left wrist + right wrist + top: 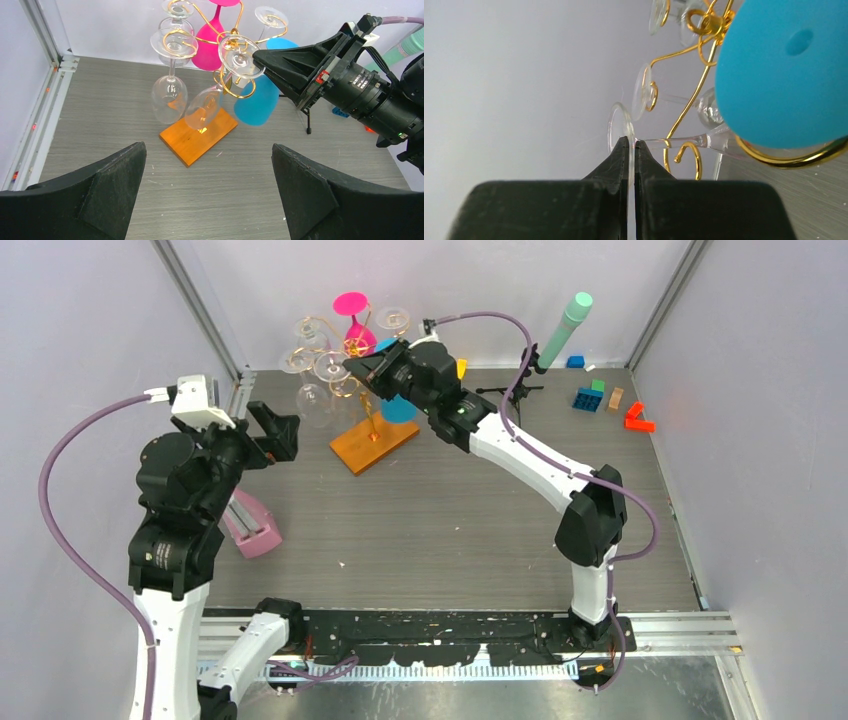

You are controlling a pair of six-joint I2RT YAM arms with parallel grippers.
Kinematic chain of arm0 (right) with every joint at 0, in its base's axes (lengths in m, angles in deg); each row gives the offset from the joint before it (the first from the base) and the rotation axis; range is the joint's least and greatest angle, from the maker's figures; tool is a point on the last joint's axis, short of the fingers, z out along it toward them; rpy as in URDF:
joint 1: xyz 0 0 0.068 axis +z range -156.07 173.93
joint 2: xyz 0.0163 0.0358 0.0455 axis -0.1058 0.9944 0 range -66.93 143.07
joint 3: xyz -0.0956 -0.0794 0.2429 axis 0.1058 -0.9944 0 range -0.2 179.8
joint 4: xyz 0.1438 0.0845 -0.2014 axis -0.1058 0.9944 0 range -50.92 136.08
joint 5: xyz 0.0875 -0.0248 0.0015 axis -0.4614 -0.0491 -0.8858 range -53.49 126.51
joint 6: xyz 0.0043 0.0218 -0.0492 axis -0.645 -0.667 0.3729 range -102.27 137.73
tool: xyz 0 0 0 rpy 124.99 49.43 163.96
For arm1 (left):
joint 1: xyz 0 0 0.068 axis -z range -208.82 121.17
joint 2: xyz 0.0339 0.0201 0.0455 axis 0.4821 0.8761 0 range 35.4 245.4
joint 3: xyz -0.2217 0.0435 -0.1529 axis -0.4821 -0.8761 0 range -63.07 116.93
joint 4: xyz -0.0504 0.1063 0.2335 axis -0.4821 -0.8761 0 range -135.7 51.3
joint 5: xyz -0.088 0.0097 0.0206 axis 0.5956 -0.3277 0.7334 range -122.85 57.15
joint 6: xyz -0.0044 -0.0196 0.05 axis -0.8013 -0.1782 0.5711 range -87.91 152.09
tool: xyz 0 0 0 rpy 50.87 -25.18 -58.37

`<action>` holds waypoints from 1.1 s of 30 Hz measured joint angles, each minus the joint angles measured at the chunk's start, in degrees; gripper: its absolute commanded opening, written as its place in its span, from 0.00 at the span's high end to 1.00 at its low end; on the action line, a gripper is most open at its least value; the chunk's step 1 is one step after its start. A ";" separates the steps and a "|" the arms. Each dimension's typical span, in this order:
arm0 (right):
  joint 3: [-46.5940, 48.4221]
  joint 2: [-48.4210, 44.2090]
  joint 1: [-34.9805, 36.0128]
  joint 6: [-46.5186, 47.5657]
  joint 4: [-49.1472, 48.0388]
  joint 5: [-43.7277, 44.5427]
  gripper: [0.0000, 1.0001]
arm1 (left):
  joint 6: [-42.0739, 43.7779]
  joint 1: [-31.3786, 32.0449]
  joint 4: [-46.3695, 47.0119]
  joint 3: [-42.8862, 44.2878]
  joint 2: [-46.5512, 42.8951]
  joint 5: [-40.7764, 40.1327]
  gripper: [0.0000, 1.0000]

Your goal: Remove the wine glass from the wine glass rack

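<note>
Near the far edge, left of middle, the right gripper [631, 145] is pinched shut on the foot of a clear wine glass [240, 54] hung on the wine glass rack [197, 140], a blue glass [256, 102] crowding just beside. The left gripper [208, 148] gapes wide by the left edge; a pink holder lies nearward.

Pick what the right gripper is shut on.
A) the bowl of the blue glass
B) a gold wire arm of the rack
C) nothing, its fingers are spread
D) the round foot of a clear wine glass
D: in the right wrist view the right gripper pinches the thin foot of the clear wine glass, whose stem runs to the wine glass rack.
</note>
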 measured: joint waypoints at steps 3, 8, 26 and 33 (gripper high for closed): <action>1.09 0.46 0.00 1.22 1.75 2.91 1.00 | 0.00 0.00 0.00 0.00 0.15 0.04 0.00; 2.27 0.74 0.00 2.80 3.52 7.69 1.00 | 0.00 0.00 -0.02 -0.04 0.55 0.17 0.00; -8.04 -6.80 0.15 1.27 4.59 13.27 0.99 | -0.15 0.00 -2.43 -0.15 7.04 11.10 0.00; -15.30 -13.88 0.15 -2.23 3.15 11.02 1.00 | 2.34 0.02 -1.77 -4.26 4.85 17.66 0.00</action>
